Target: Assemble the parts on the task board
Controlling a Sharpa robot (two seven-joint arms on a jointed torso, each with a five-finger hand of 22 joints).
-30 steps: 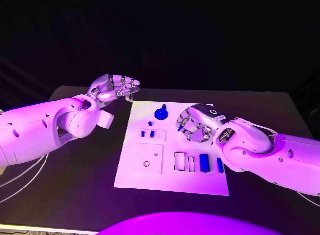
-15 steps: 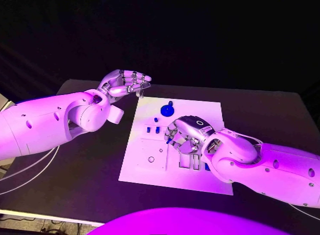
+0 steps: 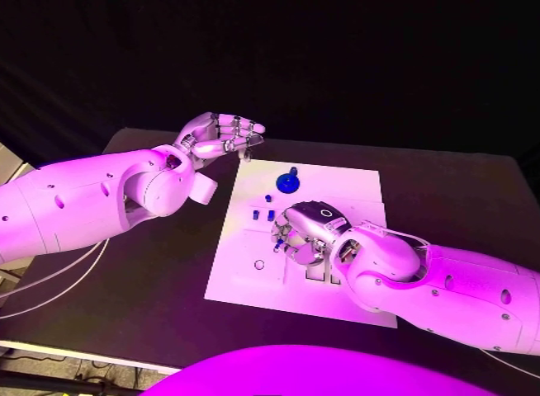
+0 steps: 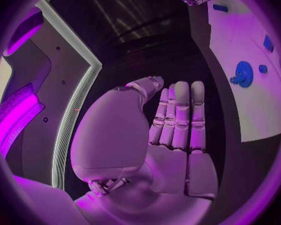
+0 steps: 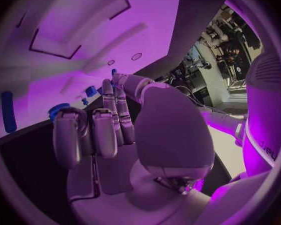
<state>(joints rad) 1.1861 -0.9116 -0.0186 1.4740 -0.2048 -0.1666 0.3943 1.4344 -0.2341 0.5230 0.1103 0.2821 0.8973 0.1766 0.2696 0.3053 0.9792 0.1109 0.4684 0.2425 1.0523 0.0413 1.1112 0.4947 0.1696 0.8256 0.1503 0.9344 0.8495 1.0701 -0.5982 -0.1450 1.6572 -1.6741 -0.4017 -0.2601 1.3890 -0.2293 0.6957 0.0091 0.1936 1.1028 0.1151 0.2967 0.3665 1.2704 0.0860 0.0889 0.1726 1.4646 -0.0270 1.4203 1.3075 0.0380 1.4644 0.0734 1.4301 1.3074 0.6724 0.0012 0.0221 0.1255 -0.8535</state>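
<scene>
The white task board (image 3: 248,280) lies mid-table. A round blue part (image 3: 289,179) stands near its far edge, with small blue parts (image 3: 256,215) just in front of it. My right hand (image 3: 304,235) is well above the board's middle and covers the slots there. In the right wrist view its thumb and one finger meet at a small blue piece above the board, and the other fingers (image 5: 68,132) are curled. The hand pinches this piece. My left hand (image 3: 223,136) hovers off the board's far left corner and holds nothing (image 4: 172,120).
The black table (image 3: 139,280) has bare room to the left and in front of the board. A square inset with small holes (image 3: 256,252) takes up the board's left part. Pale cables (image 3: 32,285) run off the table's left edge.
The camera has shifted. Relative to the board, my right hand has moved from its far right part to above the middle slots. My left hand stays by the far left corner.
</scene>
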